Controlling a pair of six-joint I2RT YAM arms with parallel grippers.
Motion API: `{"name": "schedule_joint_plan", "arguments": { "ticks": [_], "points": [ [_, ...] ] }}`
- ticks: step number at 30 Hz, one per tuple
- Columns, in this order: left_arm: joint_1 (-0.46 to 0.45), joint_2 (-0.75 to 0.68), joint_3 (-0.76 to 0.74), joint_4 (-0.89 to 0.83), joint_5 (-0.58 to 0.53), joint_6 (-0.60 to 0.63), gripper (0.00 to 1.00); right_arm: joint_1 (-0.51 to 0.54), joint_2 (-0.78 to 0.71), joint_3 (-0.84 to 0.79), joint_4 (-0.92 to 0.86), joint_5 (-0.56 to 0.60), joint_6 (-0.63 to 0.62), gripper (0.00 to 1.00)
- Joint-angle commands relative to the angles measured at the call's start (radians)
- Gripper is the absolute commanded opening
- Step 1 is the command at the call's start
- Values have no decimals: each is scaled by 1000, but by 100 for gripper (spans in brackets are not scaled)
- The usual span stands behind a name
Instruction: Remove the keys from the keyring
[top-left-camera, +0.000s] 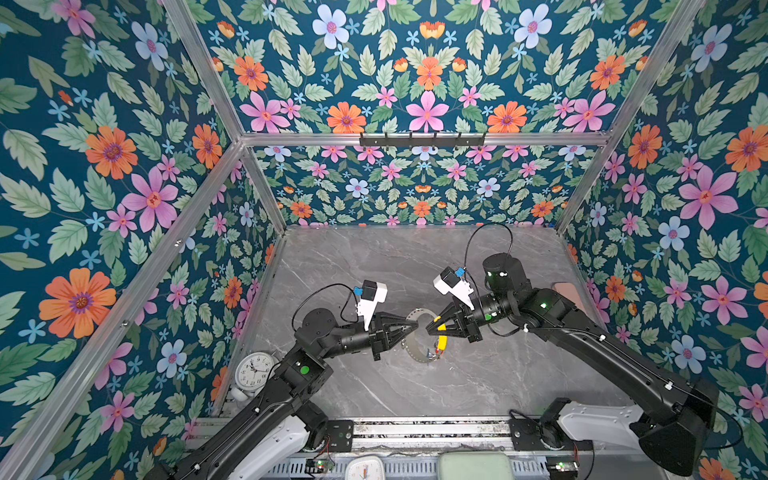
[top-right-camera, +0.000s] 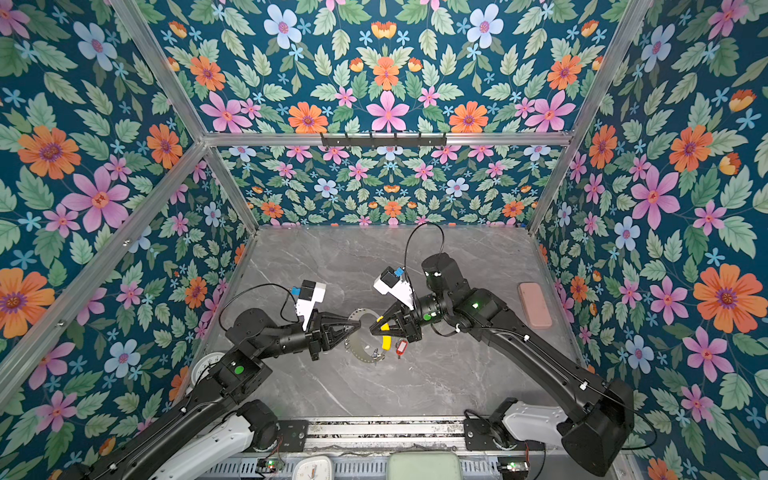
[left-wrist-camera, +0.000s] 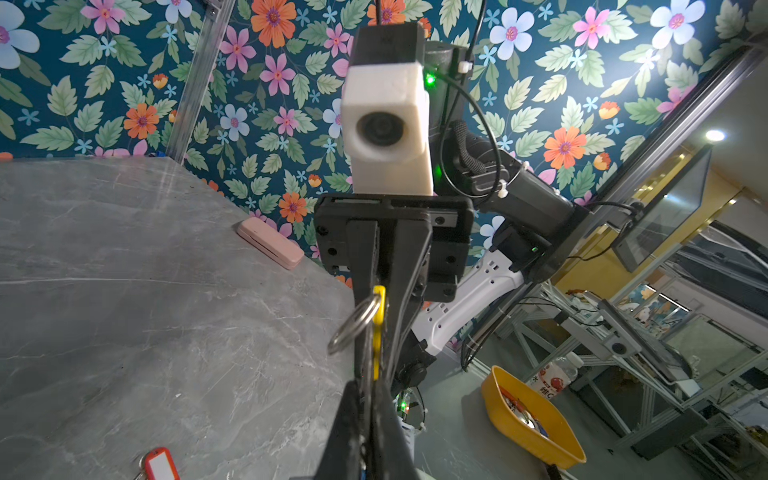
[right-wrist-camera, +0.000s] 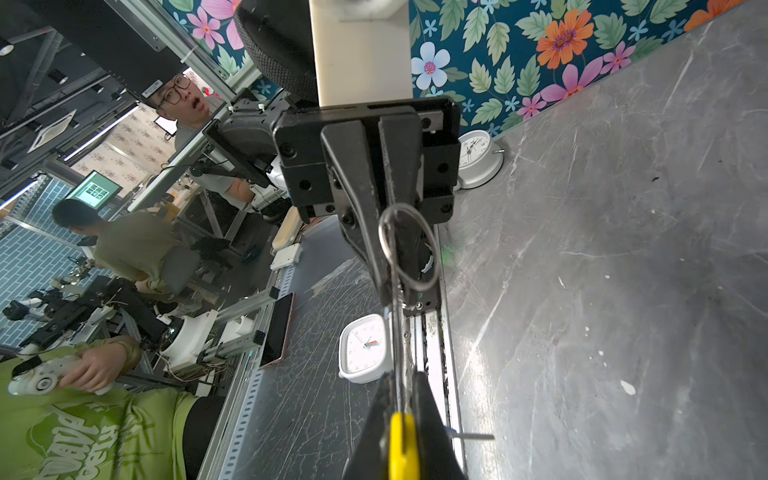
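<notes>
The keyring (top-left-camera: 415, 358) (top-right-camera: 360, 356), a grey hoop with a yellow section (top-left-camera: 442, 341) (top-right-camera: 386, 341), hangs between both grippers at the table's middle. My left gripper (top-left-camera: 415, 325) (top-right-camera: 358, 325) (left-wrist-camera: 368, 388) is shut on the hoop's left side. Facing it, my right gripper (top-left-camera: 428, 330) (top-right-camera: 372, 331) (right-wrist-camera: 401, 380) is shut on the yellow section (right-wrist-camera: 401, 444). A bare metal loop (left-wrist-camera: 353, 328) (right-wrist-camera: 409, 249) dangles from the hoop between them. A key with a red tag (top-right-camera: 401, 347) (left-wrist-camera: 160, 463) lies on the table beside the hoop; I cannot tell whether it is attached. A blue-tagged key is not clearly visible.
A round white clock (top-left-camera: 253, 370) (right-wrist-camera: 476, 156) stands at the table's left edge by the left arm. A pink case (top-right-camera: 534, 303) (left-wrist-camera: 270, 243) lies at the right edge. A square white clock (top-left-camera: 365, 467) and a green pad (top-left-camera: 473, 465) sit past the front rail.
</notes>
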Motion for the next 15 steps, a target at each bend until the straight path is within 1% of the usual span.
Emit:
{"name": "schedule_joint_plan", "arguments": {
  "ticks": [1, 3, 5, 7, 9, 11, 14, 15],
  "points": [
    [1, -2, -2, 67, -38, -29, 0, 1, -12, 7, 49, 69, 20, 23],
    [1, -8, -3, 78, -70, -45, 0, 1, -44, -13, 100, 140, 59, 34],
    [1, -16, -2, 83, -122, -62, 0, 1, -96, -57, 173, 239, 102, 45],
    [-1, -25, -3, 97, -165, -75, 0, 2, -154, -111, 247, 336, 136, 50],
    [-1, -36, 2, 90, -212, -78, 0, 3, -215, -167, 319, 433, 174, 52],
    [-1, -46, 14, 69, -256, -60, 0, 3, -267, -215, 378, 495, 207, 53],
    [-2, -43, 72, -9, -297, -1, 0, 7, -302, -248, 393, 540, 232, 53],
    [-2, -42, 81, -10, -306, -1, 0, 12, -304, -253, 393, 539, 234, 54]
  ]
}}
